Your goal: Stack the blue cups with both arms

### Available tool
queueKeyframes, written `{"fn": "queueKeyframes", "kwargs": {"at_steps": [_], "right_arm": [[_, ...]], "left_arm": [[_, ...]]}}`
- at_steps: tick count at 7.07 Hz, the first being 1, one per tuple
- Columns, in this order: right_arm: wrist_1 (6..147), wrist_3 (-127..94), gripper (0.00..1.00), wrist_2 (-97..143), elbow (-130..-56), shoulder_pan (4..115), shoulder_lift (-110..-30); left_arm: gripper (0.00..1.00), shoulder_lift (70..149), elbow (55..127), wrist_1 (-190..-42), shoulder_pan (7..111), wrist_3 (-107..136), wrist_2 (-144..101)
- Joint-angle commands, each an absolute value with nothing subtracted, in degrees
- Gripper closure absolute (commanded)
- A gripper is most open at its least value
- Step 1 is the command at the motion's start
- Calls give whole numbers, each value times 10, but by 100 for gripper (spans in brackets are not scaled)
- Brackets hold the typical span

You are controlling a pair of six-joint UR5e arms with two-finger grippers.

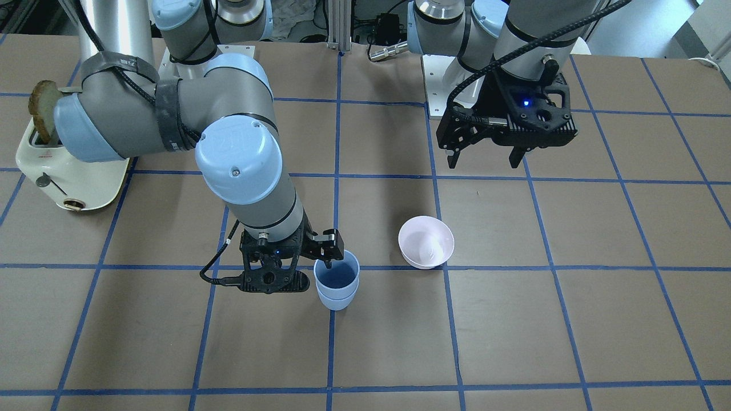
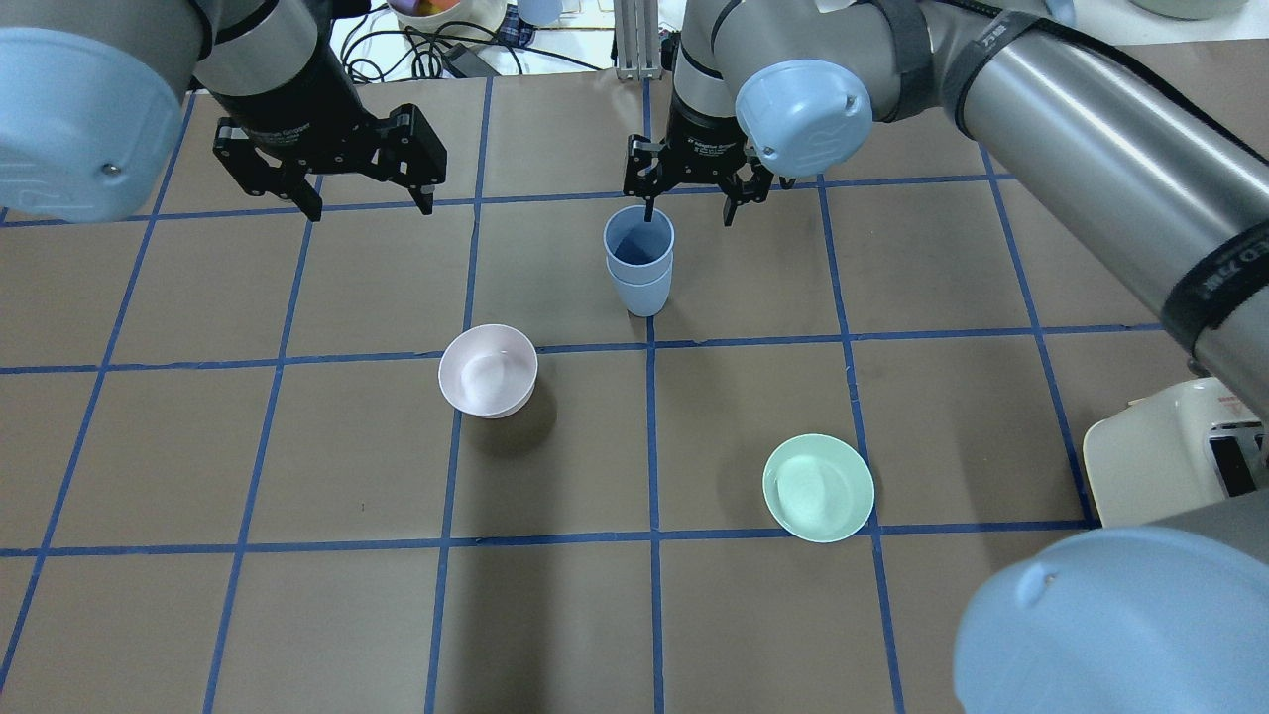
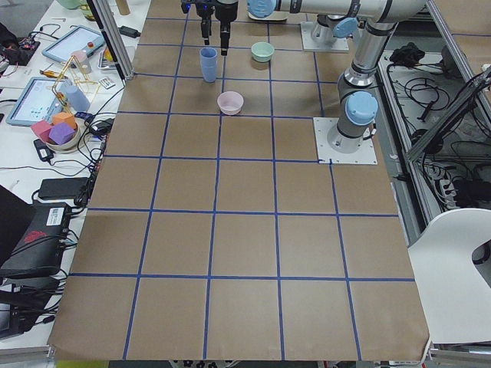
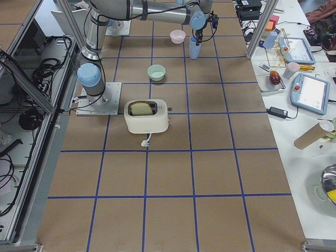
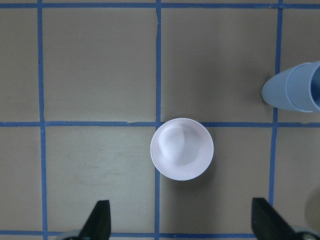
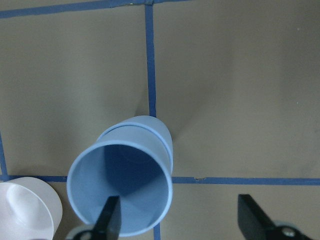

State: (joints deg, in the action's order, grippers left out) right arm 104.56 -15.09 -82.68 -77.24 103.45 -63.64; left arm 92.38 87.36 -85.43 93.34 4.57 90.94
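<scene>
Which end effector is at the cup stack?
The right end effector, open, one finger inside the top blue cup; the left end effector hangs apart.

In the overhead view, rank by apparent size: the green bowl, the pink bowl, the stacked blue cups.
1. mint-green bowl, though it probably sits nearer the camera.
2. pink bowl, slightly smaller.
3. stacked blue cups, the narrowest.

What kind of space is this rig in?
Looks like a robotics lab test cell, not a kitchen: a blue tape grid on the paper-covered table, a bolted-down base plate, and a teach pendant and loose cables alongside.
</scene>
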Motion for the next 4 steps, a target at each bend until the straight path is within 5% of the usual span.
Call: {"fn": "queueKeyframes", "kwargs": {"at_steps": [1, 4], "right_arm": [[1027, -93, 0, -830, -770, 1013, -658], [913, 109, 0, -831, -796, 884, -736]], "left_arm": [[0, 924, 874, -854, 933, 46, 910], [0, 924, 874, -855, 934, 46, 910]]}}
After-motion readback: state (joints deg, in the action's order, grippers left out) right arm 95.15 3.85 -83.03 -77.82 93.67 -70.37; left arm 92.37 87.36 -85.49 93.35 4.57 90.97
